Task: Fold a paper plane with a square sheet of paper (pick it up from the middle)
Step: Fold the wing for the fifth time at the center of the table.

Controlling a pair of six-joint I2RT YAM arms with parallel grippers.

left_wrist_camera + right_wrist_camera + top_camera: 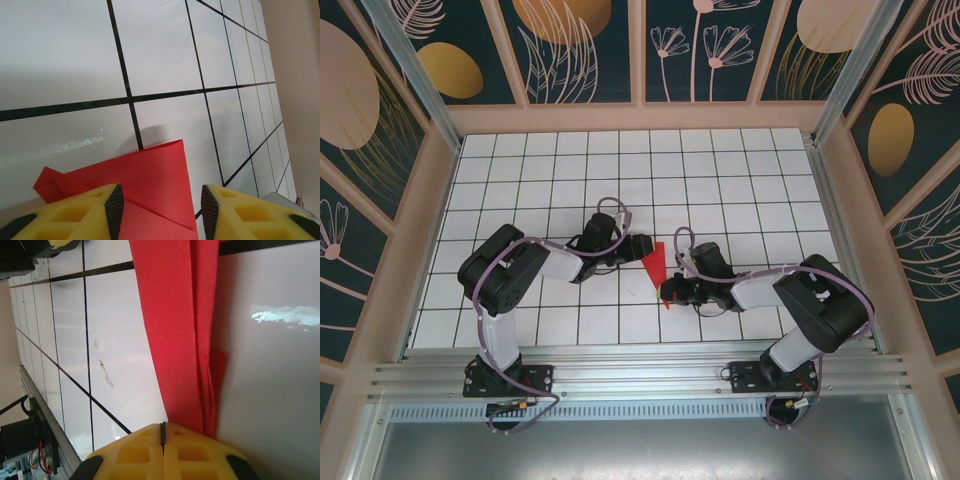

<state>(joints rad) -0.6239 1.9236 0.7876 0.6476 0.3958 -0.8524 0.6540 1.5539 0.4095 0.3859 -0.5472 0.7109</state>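
**Folded red paper between 2 grippers on the grid table**

Top external view: the red paper [655, 262], folded to a narrow wedge with its point toward the arm bases, lies on the white grid table [720, 180] near the middle. The left gripper [638, 248] sits at the wedge's wide upper-left end. The right gripper [670, 292] sits over its lower, pointed end, and a small red tip shows just below it.

Left wrist view: the left gripper [160, 210] has its 2 yellow fingers apart at a moderate gap, black pads [114, 205] facing each other. The red paper [150, 175] lies flat on the table [60, 60] beneath them. 1 corner points away from the camera, and a small folded flap shows at the left. Nothing is clamped between the pads.

Right wrist view: the right gripper [162, 436] has its 2 fingers pressed together. The red paper [175, 315] runs as layered strips from the top edge down to the fingertips, passing under the right-hand finger. Whether any layer is nipped cannot be told.
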